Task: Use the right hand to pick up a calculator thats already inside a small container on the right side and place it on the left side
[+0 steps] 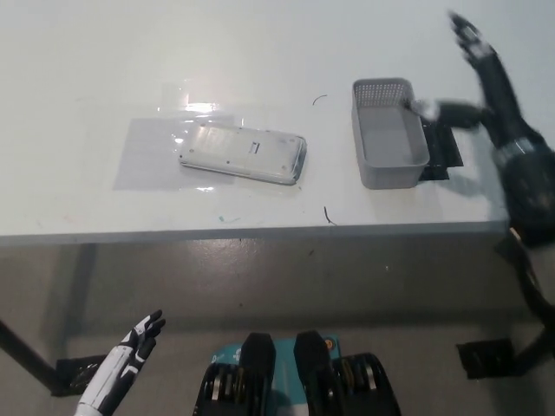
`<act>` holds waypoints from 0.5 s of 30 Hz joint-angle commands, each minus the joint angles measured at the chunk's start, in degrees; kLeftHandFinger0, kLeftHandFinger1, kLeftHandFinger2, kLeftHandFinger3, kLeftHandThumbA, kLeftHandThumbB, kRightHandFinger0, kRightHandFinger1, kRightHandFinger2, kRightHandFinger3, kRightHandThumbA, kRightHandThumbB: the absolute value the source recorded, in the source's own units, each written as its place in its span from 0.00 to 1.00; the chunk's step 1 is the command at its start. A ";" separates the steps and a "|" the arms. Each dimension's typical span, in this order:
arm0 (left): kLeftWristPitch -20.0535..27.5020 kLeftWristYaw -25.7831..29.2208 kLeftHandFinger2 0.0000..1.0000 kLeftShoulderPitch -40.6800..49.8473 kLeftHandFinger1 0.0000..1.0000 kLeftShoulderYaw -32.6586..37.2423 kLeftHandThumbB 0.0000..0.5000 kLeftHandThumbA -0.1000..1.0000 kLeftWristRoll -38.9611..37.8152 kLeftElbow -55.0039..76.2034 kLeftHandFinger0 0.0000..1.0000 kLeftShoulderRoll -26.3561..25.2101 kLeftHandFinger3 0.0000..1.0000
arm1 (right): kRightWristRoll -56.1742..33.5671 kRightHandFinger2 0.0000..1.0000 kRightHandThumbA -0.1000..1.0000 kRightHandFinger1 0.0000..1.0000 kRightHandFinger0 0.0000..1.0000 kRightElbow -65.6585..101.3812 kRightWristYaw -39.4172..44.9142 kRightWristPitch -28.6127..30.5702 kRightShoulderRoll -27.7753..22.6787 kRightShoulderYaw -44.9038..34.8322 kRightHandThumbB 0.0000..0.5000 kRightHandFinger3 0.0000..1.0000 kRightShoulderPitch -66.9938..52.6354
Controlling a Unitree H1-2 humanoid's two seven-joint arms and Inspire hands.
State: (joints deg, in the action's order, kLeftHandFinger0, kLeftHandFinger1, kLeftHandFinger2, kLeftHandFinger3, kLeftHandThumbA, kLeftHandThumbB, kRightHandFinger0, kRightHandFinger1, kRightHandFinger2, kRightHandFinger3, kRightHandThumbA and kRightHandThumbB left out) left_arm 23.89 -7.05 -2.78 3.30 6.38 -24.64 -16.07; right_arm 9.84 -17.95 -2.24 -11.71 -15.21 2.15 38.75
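The scene is brightly and evenly lit from above. A glare patch is seen on the white table (260, 52) beside the calculator (243, 152). The right hand (490, 74) is smeared by motion blur. Soft shadows are cast under the table.

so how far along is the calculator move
It looks done: the calculator lies flat on the clear sheet on the table's left side, and the grey container at right is empty. The right hand is open beyond the container, holding nothing. The left hand hangs low, open. Nothing visible remains.
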 commanded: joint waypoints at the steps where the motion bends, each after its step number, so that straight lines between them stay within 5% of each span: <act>1: 3.04 0.03 1.00 2.25 1.00 1.16 1.00 1.00 -0.65 -0.02 1.00 -0.32 1.00 | -29.69 1.00 0.90 1.00 1.00 72.38 -12.78 35.82 -21.34 -34.22 0.53 1.00 -26.94; 4: 3.04 -0.03 1.00 2.55 1.00 1.30 1.00 1.00 -0.80 -0.42 1.00 -0.25 1.00 | -31.71 1.00 0.83 1.00 1.00 72.38 -13.94 38.62 -19.15 -32.91 0.56 1.00 -30.12; 5: 3.04 0.41 1.00 2.53 1.00 1.46 1.00 1.00 -0.27 -0.48 1.00 -0.31 1.00 | -31.33 1.00 0.88 1.00 1.00 72.38 -13.39 38.64 -17.66 -32.62 0.50 1.00 -31.11; 8: 3.04 0.41 1.00 2.63 1.00 1.38 1.00 1.00 -0.31 -0.53 1.00 -0.30 1.00 | -35.79 1.00 0.90 1.00 1.00 72.38 -9.04 38.64 -11.89 -26.43 0.77 1.00 -37.32; 9: 3.04 0.58 1.00 2.64 1.00 1.39 1.00 1.00 -0.22 -0.56 1.00 -0.30 1.00 | -35.76 1.00 0.93 1.00 1.00 72.38 -7.42 38.64 -10.13 -22.49 0.79 1.00 -40.21; 12: 3.04 1.31 1.00 2.35 1.00 1.99 1.00 1.00 0.60 -0.69 1.00 0.35 1.00 | -32.87 1.00 0.97 1.00 1.00 71.80 -4.35 34.71 -4.99 -14.42 0.73 1.00 -45.82; 13: 3.04 0.93 1.00 2.53 1.00 1.81 1.00 1.00 0.11 -0.43 1.00 0.47 1.00 | -30.28 1.00 1.00 1.00 1.00 65.69 -1.17 35.39 -1.44 -10.39 0.64 1.00 -48.36; 15: 3.04 0.82 1.00 2.43 1.00 1.73 1.00 1.00 -0.06 -0.30 1.00 0.58 1.00 | -28.55 1.00 0.97 1.00 1.00 59.24 0.76 36.45 2.10 -7.64 0.64 1.00 -49.75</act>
State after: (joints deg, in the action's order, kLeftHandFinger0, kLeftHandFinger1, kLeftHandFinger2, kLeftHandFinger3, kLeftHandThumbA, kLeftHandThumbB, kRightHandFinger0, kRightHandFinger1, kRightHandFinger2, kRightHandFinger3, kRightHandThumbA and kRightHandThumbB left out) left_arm 23.87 -7.04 -1.43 3.37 6.38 -25.77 -14.82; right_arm 2.80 5.93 -2.87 -8.99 -19.10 -6.93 3.65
